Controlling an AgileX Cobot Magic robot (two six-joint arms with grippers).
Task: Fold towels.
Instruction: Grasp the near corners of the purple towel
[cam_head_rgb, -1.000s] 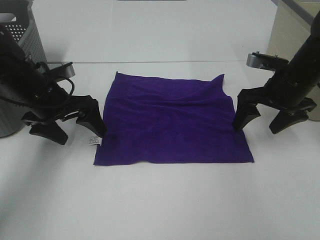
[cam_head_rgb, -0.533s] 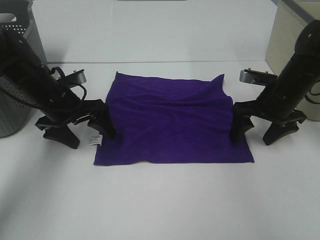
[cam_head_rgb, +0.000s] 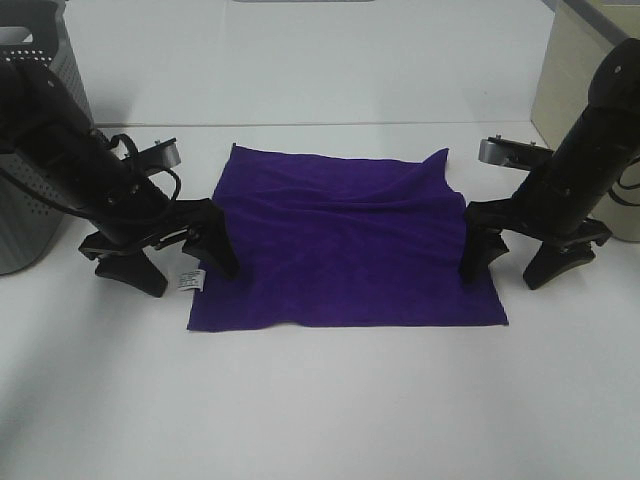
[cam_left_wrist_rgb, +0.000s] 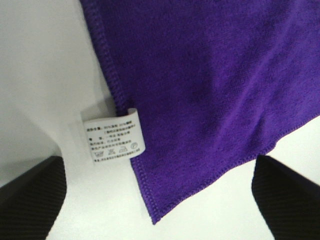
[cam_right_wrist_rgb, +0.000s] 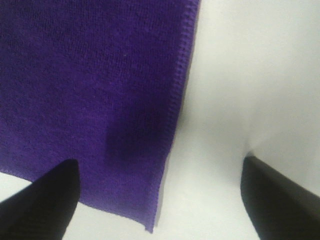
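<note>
A deep purple towel (cam_head_rgb: 345, 240) lies spread flat on the white table, slightly rumpled along its far edge. Its white care tag (cam_head_rgb: 189, 280) sticks out from the left edge and shows in the left wrist view (cam_left_wrist_rgb: 114, 139). My left gripper (cam_head_rgb: 185, 262) is open and low, straddling the towel's left edge near the tag. My right gripper (cam_head_rgb: 512, 258) is open and low, straddling the towel's right edge (cam_right_wrist_rgb: 175, 100). Neither holds the cloth (cam_left_wrist_rgb: 210, 75).
A grey perforated basket (cam_head_rgb: 40, 90) stands at the far left behind the left arm. A beige box (cam_head_rgb: 585, 80) stands at the far right. The white table (cam_head_rgb: 330, 400) stretches in front of the towel.
Both grippers have moved inward to the towel's side edges and lowered. The left one advanced further to the right over the last half second; the towel has not moved.
</note>
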